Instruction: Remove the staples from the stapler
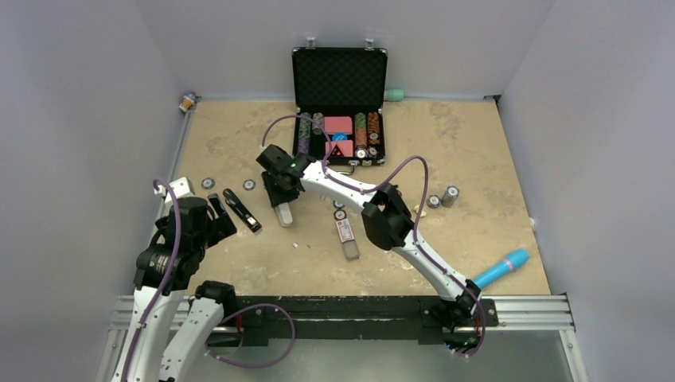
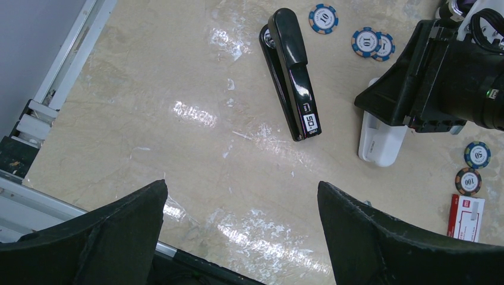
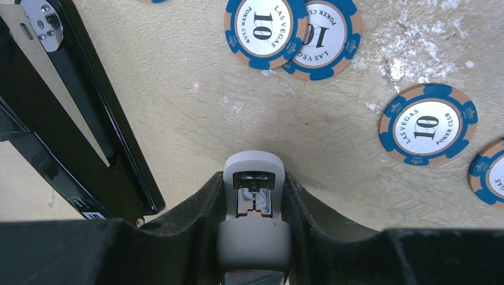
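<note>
The black stapler (image 1: 241, 210) lies on the table left of centre, apart from both grippers; it also shows in the left wrist view (image 2: 294, 77) and at the left of the right wrist view (image 3: 89, 119), where a wedge-shaped gap separates its two arms. My right gripper (image 1: 279, 193) is shut on a white oblong block (image 1: 283, 215), gripped between both fingers (image 3: 254, 178) and lying flat beside the stapler. My left gripper (image 2: 241, 187) is open and empty, above the table near the stapler's near end. A tiny silvery bit (image 1: 295, 245), perhaps staples, lies on the table.
A clear little box with a red-white label (image 1: 346, 237) lies near centre. Poker chips (image 3: 267, 27) are scattered around the stapler. An open black case (image 1: 340, 103) of chips stands at the back. A blue cylinder (image 1: 501, 268) lies front right. Small chip stacks (image 1: 450, 195) stand right.
</note>
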Motion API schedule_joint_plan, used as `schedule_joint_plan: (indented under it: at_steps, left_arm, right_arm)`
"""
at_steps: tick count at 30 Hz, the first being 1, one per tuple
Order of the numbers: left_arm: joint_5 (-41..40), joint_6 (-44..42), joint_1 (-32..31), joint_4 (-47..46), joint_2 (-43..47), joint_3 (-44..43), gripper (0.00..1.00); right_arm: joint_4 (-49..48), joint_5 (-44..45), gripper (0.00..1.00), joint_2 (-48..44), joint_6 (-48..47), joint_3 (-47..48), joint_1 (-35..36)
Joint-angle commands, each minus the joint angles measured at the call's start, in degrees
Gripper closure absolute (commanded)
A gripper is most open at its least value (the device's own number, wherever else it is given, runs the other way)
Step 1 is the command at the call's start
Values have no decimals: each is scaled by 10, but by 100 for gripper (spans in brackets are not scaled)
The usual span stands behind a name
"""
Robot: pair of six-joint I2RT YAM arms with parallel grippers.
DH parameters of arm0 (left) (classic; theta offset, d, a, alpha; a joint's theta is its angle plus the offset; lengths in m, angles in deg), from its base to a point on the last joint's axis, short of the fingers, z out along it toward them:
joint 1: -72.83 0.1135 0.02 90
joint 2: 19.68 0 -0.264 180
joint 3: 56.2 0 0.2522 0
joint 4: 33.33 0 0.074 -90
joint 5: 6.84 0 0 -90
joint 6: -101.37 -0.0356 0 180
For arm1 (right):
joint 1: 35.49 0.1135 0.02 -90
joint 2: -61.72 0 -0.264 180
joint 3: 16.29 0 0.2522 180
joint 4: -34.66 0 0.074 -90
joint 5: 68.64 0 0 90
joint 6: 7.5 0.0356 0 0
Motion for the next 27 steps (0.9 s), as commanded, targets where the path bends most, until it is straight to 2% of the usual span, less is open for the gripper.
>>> schedule_joint_plan:
  at_steps: [1,4,10,12,13,14,27]
  left_arm:
    - [-4,-16,3,-20,-6,2,0]
    - [-4,-16,3,-20,-5,2,0]
    - [-4,-15,3,-20,-6,2,0]
    - [-4,-15,3,-21,-7,2,0]
    - [-4,-15,3,-20,-7,2,0]
    - [-4,-16,3,-20,-7,2,0]
    - [2,-17,3,-24,-4,4,0]
  right_arm:
    - [-15,-11,74,-7,0,20,0]
    - [-17,-15,71,-11,1,20,0]
    - [-35,-45,53,-25,2,19,0]
    - [-45,-53,43,-34,3,17,0]
    - [-49,-53,34,-40,3,16,0]
    - [-52,-52,30,-46,3,16,0]
    - [-78,-19,26,-135,-32,-7,-3]
